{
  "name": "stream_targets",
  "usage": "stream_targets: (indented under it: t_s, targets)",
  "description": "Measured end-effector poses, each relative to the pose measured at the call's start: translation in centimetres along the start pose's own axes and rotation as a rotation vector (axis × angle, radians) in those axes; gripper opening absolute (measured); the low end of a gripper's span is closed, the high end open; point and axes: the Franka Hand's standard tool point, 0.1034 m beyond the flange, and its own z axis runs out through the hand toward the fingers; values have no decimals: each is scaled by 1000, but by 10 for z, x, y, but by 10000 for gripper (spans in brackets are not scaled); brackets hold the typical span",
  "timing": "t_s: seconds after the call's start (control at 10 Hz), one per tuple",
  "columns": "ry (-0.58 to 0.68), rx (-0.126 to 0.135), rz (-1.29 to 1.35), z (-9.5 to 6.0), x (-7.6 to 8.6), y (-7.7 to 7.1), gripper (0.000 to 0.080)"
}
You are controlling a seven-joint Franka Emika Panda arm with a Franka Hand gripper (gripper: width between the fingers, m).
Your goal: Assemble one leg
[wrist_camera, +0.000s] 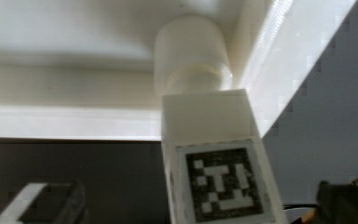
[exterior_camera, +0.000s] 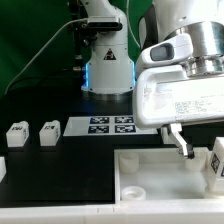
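While the fingers stand spread, the leg [wrist_camera: 213,150] sits free between them, its round peg at the tabletop's corner.

With the gripper [exterior_camera: 198,150] open and nothing pinched, the tagged block lies at the exterior view's right edge, against the big white tabletop piece [exterior_camera: 150,172]; the wrist view shows its peg reaching into that piece's inner corner, though whether it is seated there cannot be told. A good next move, I judge, is a square re-grip on the block's flat sides, then turning without tilting. Farther off, two spare legs [exterior_camera: 32,133] and the marker board [exterior_camera: 110,124] lie well apart.
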Motion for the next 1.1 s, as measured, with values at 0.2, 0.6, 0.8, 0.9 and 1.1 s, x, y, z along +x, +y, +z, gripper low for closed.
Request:
stream_targets:
  t_s: [0.2,0.6,0.8,0.9,1.1]
  targets:
    - [0,0,-6,0,0,0,649]
    - [-70,4,28,-17,11,-1,649]
    - [-114,13,33,-31,20,-2,649]
    - [-171,19,40,-34,22,-4,649]
    - [-304,24,49,-23,15,-1,649]
